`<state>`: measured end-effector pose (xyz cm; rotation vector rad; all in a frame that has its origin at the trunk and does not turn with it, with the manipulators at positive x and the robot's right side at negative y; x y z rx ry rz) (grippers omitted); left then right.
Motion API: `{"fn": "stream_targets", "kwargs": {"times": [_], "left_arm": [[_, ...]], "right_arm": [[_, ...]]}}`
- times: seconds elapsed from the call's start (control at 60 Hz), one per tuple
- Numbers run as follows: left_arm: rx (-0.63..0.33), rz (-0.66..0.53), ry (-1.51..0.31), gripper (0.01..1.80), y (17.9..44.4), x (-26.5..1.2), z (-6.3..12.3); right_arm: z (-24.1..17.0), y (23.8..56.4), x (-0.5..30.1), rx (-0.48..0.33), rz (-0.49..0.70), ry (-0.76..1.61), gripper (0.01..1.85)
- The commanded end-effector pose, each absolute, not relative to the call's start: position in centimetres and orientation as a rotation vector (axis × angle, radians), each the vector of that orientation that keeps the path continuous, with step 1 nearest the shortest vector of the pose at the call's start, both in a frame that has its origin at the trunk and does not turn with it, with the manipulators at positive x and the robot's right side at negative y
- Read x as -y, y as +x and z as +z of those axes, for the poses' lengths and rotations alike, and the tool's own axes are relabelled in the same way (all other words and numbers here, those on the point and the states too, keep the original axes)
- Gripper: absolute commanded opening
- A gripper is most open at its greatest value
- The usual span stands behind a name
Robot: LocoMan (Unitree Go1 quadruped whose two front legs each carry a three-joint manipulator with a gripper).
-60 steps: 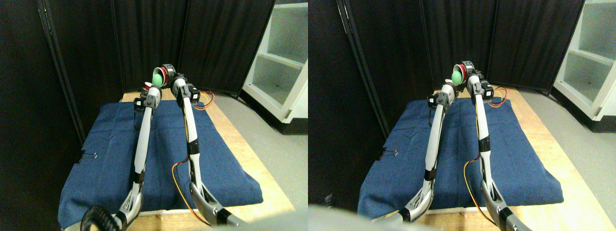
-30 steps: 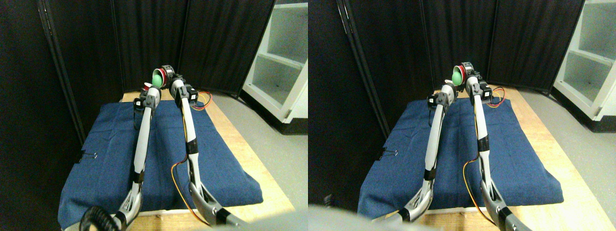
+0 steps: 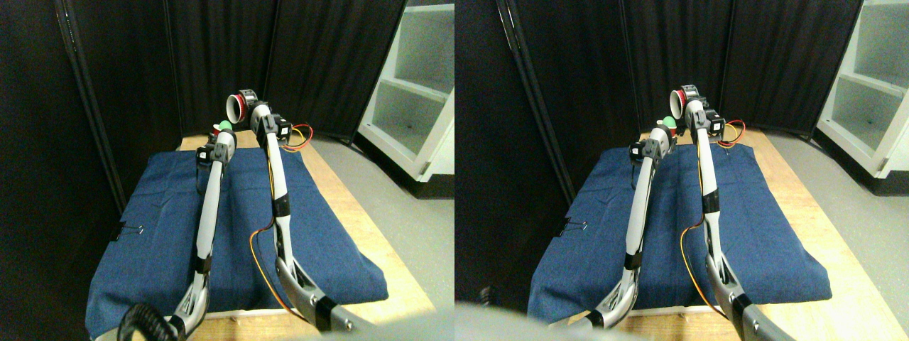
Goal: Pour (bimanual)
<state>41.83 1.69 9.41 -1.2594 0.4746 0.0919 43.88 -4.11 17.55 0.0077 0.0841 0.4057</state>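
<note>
Now we tip the red plastic cup with the white inside (image 3: 235, 108), gripped by our right gripper (image 3: 246, 106) near the top middle, while a small green ball (image 3: 225, 125) drops toward the cup our left gripper (image 3: 216, 133) holds below, so next we level it.

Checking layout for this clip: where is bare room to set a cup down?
Bare blue cloth right of the right manipulator, and left of the left manipulator toward the binder clip. Crowded at the far edge, around both cups.

Two red cups (image 3: 236, 108) (image 3: 215, 130), one green ball (image 3: 225, 126), one blue cloth (image 3: 163, 220), one wooden table (image 3: 369, 234).
</note>
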Motion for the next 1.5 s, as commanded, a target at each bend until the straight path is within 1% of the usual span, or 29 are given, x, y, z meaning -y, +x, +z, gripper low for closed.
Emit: {"fn": "stream_targets", "kwargs": {"times": [0.017,0.05,0.167,0.233,0.283,0.367,0.417,0.45,0.533,0.617,0.683,0.817,0.917,0.983,1.05,1.1,1.183,1.3,1.4,1.433,1.5], "left_arm": [[-0.431,0.068,-1.248,0.33,41.7,-1.9,10.2],[-0.427,0.064,-1.245,0.33,41.7,-2.0,10.3],[-0.418,0.067,-1.24,0.33,41.6,-2.3,10.5],[-0.42,0.068,-1.242,0.33,41.6,-2.4,10.5],[-0.416,0.07,-1.246,0.33,41.6,-2.6,10.5],[-0.413,0.067,-1.231,0.33,41.7,-2.8,10.5],[-0.412,0.067,-1.231,0.33,41.7,-2.9,10.5],[-0.412,0.059,-1.225,0.33,41.8,-3.1,10.5],[-0.409,0.058,-1.22,0.33,41.8,-3.3,10.6],[-0.407,0.059,-1.224,0.33,41.8,-3.4,10.6],[-0.403,0.059,-1.226,0.33,41.8,-3.5,10.6],[-0.396,0.068,-1.242,0.33,41.8,-3.8,10.7],[-0.39,0.067,-1.246,0.33,41.8,-4.0,10.7],[-0.38,0.064,-1.242,0.33,41.8,-4.1,10.7],[-0.377,0.069,-1.253,0.33,41.8,-4.2,10.6],[-0.371,0.071,-1.257,0.33,41.9,-4.4,10.6],[-0.358,0.064,-1.261,0.33,42.1,-4.7,10.5],[-0.314,0.067,-1.266,0.33,42.4,-5.3,10.3],[-0.29,0.082,-1.277,0.33,42.8,-5.8,9.9],[-0.274,0.089,-1.277,0.33,42.9,-6.2,9.6],[-0.259,0.095,-1.263,0.33,43.1,-6.5,9.4]], "right_arm": [[18.4,43.6,3.8,-0.031,0.422,-0.002,0.33],[18.4,43.7,3.9,-0.03,0.425,0.006,0.33],[18.1,43.8,4.3,-0.02,0.382,0.122,0.33],[18.1,43.8,4.4,-0.018,0.354,0.131,0.33],[17.9,44.0,4.6,0.01,0.352,0.191,0.33],[17.9,44.0,5.1,0.009,0.267,0.282,0.33],[17.9,44.0,5.3,0.012,0.254,0.307,0.33],[17.9,43.9,5.6,0.012,0.217,0.349,0.33],[18.0,43.9,6.2,0.026,0.194,0.459,0.33],[17.9,43.8,6.8,0.012,0.14,0.545,0.33],[17.8,43.9,7.2,-0.002,0.156,0.624,0.33],[17.4,44.0,7.9,-0.029,0.094,0.841,0.33],[16.9,44.0,8.2,-0.018,0.067,0.875,0.33],[16.4,44.0,8.4,-0.025,0.035,0.975,0.33],[16.1,44.1,8.5,-0.02,0.027,0.998,0.33],[15.8,44.1,8.6,-0.02,0.003,1.073,0.33],[15.3,44.3,8.9,-0.021,-0.014,1.116,0.33],[14.4,44.5,9.3,-0.031,-0.029,1.197,0.33],[13.7,44.7,9.5,-0.036,-0.017,1.245,0.33],[13.3,44.8,9.6,-0.044,-0.029,1.307,0.33],[13.0,44.7,9.6,-0.033,-0.048,1.3,0.33]]}}
